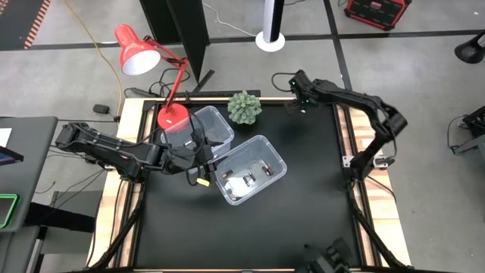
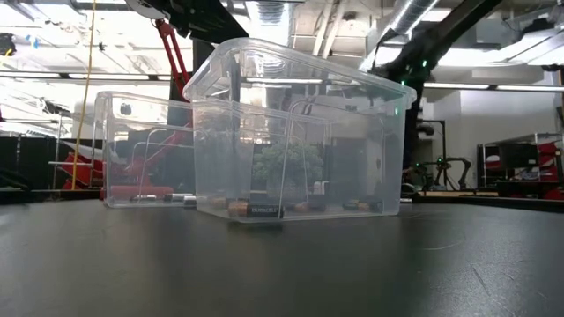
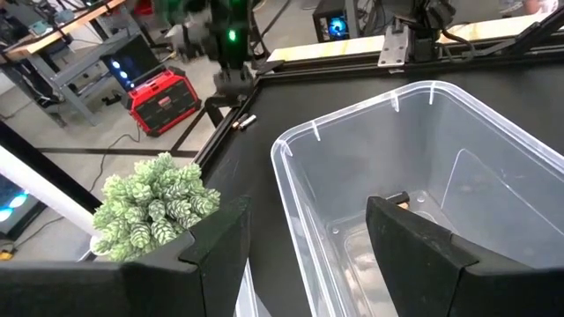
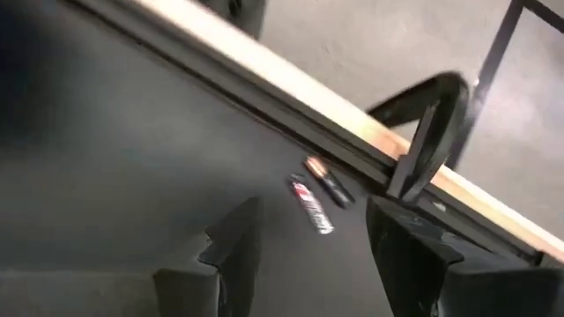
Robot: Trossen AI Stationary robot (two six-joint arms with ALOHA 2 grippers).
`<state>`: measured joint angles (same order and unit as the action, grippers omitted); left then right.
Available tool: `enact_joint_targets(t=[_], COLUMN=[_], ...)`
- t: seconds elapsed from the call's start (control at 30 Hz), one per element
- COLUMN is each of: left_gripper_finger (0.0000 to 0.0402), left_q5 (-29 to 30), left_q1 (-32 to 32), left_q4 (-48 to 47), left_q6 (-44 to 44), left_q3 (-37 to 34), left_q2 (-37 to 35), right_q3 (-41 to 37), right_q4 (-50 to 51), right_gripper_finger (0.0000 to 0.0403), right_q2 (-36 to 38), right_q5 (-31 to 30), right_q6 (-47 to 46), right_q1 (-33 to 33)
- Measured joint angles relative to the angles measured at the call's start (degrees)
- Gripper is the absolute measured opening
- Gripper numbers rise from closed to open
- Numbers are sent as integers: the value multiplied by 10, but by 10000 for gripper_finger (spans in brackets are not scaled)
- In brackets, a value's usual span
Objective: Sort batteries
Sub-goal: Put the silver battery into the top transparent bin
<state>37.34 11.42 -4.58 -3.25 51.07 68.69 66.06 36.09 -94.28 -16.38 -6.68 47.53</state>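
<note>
Two loose batteries lie on the black table by its far edge: a silver one with red print (image 4: 311, 206) and a dark one with a copper end (image 4: 328, 183). My right gripper (image 4: 313, 220) hovers open over them, tilted downward, with nothing between its fingers; it is also in the high view (image 1: 295, 98). More batteries (image 1: 248, 179) lie on the floor of the nearer clear bin (image 1: 267, 149). My left gripper (image 1: 200, 174) waits open at that bin's left rim, its fingers (image 3: 220, 242) empty.
A second clear bin (image 1: 216, 120) stands behind and left of the first, with batteries on its floor (image 2: 167, 198). A small green plant (image 1: 244, 108) and a red desk lamp (image 1: 173, 114) stand at the far edge. Bare black table lies on the right and near sides.
</note>
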Motion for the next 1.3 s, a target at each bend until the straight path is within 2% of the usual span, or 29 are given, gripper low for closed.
enact_joint_targets(t=[0.23,0.43,0.63,0.77,1.3], left_gripper_finger=[219,219,219,219,219], left_q5=[0,0,1,1,7], left_q1=[0,0,0,0,0], left_q4=[-2,0,1,1,2], left_q6=[-10,-45,-74,-86,-91], left_q3=[0,0,0,0,0], left_q2=[0,0,0,0,0], right_q3=[36,74,88,88,86], right_q4=[38,67,92,119,112], right_gripper_finger=[215,227,248,249,249], right_q2=[-91,-130,-138,-138,-138], right_q5=[6,21,32,34,82], right_q6=[100,176,204,224,310], right_q1=[22,24,33,42,62])
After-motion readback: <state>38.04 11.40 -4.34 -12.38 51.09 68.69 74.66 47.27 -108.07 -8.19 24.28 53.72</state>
